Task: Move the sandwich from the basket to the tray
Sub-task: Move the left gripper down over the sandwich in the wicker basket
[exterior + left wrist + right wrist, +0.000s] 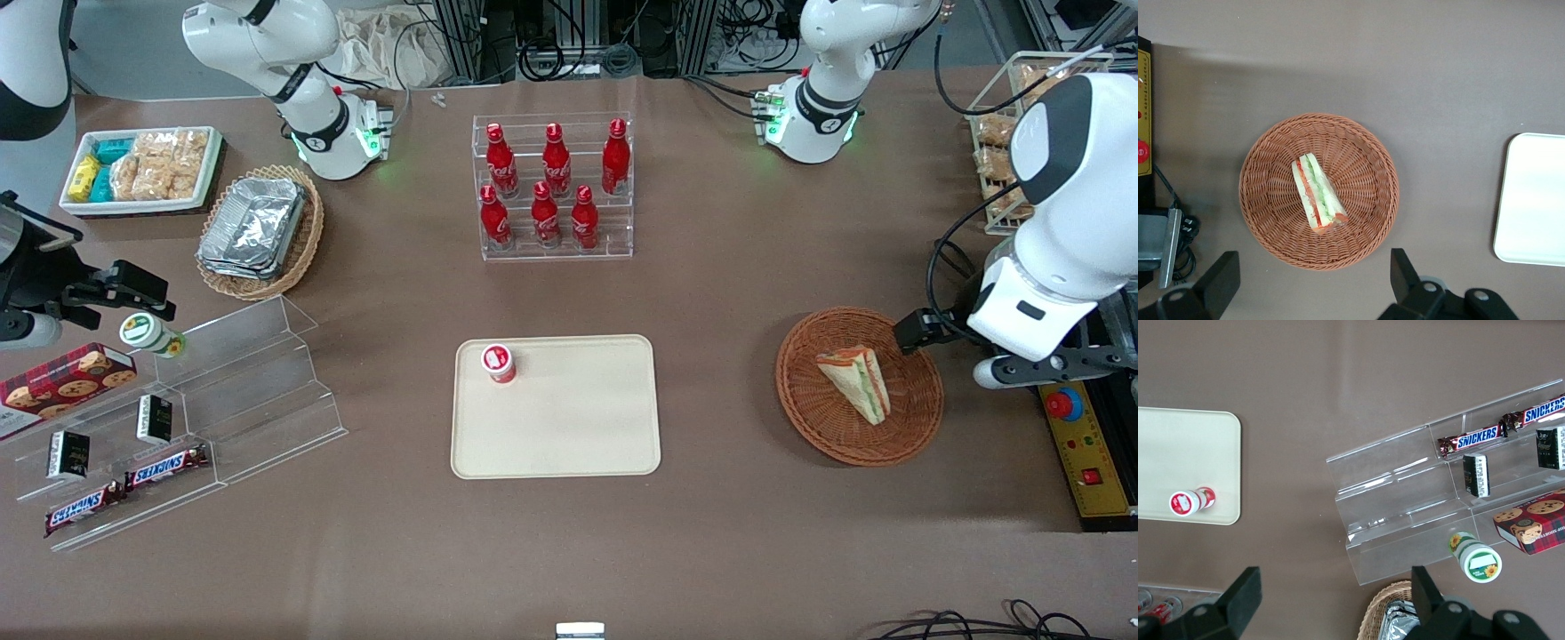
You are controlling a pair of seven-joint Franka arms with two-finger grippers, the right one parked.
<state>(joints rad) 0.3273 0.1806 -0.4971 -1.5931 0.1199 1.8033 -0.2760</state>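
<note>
The sandwich (855,382) is a white bread wedge with green and orange-red filling. It lies in the round reddish-brown wicker basket (818,418) toward the working arm's end of the table. The cream-beige tray (569,427) lies flat at the table's middle, beside the basket. My left gripper (925,331) hangs above the basket's rim on the working arm's side, open and empty. In the left wrist view the sandwich (1318,195) lies mid-basket (1365,153), the gripper (1315,280) stands wide open off the rim, and a tray edge (1531,200) shows.
A small red-and-white cup (499,363) stands on the tray's corner. A clear rack of red bottles (556,187) stands farther from the camera than the tray. A yellow box with a red stop button (1080,444) lies beside the basket. Snack shelves (178,427) lie toward the parked arm's end.
</note>
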